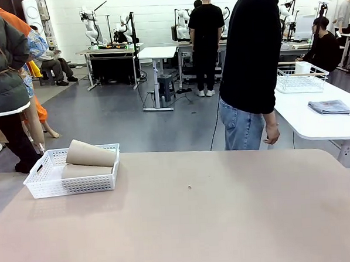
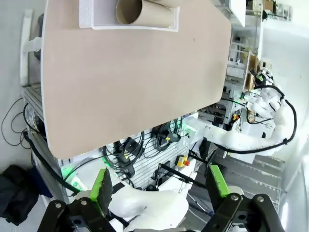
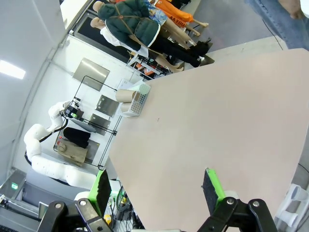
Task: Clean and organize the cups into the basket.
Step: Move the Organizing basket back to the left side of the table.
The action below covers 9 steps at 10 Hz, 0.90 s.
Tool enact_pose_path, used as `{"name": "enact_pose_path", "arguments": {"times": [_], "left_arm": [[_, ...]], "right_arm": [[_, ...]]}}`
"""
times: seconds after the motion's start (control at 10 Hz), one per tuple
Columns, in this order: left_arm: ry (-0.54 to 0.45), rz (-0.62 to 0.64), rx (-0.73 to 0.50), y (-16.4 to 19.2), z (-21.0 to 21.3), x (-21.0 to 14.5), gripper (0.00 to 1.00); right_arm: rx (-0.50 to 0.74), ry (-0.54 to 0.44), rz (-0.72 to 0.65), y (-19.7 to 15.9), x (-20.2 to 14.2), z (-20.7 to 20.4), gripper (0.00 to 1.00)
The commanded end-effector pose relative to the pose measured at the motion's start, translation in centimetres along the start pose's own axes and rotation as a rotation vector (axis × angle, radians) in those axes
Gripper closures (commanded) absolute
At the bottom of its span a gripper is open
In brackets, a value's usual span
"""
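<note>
The white lattice basket (image 1: 48,184) stands at the table's far left. Two tan cups lie on their sides in it, one (image 1: 91,153) slanted across the other (image 1: 86,169). In the left wrist view the basket (image 2: 96,21) is at the top edge, with a tan cup (image 2: 149,14) showing its open mouth. My left gripper (image 2: 158,186) is open and holds nothing, far back from the table. In the right wrist view the basket (image 3: 136,107) holds the two tan cups. My right gripper (image 3: 157,186) is open, holds nothing, and is high over the near edge.
A person in a black top and jeans (image 1: 251,74) stands at the far side, right of centre, with a hand (image 1: 272,133) hanging down. A white table (image 1: 303,121) at the right carries a wire basket (image 1: 301,77) and a folded grey cloth (image 1: 330,107).
</note>
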<state>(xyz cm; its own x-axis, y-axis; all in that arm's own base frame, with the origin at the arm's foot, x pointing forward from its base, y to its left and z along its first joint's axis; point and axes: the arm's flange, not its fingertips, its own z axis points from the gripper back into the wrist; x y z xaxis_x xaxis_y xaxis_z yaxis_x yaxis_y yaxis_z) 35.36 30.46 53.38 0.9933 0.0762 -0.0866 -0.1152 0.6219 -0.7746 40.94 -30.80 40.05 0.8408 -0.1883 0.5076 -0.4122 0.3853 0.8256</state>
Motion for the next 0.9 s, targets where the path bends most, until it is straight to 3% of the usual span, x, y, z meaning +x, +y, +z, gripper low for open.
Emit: {"name": "enact_pose_path", "arguments": {"times": [0.0, 0.1, 0.4, 0.8], "left_arm": [[0.017, -0.038, -0.076, 1.4, 2.6, 1.0, 0.00], [0.018, -0.049, -0.098, 2.1, 3.0, 1.0, 0.00], [-0.124, -0.259, -0.022, 0.7, 4.0, -1.5, 0.00], [-0.116, -0.419, -0.023, 0.9, 5.1, -2.9, 0.00]], "right_arm": [[-0.002, 0.001, 0.003, -0.1, 0.2, -0.1, 0.00], [-0.002, 0.001, 0.003, -0.1, 0.2, -0.1, 0.00], [-0.002, 0.001, 0.003, -0.1, 0.2, -0.1, 0.00], [-0.002, 0.001, 0.003, -0.1, 0.2, -0.1, 0.00]]}}
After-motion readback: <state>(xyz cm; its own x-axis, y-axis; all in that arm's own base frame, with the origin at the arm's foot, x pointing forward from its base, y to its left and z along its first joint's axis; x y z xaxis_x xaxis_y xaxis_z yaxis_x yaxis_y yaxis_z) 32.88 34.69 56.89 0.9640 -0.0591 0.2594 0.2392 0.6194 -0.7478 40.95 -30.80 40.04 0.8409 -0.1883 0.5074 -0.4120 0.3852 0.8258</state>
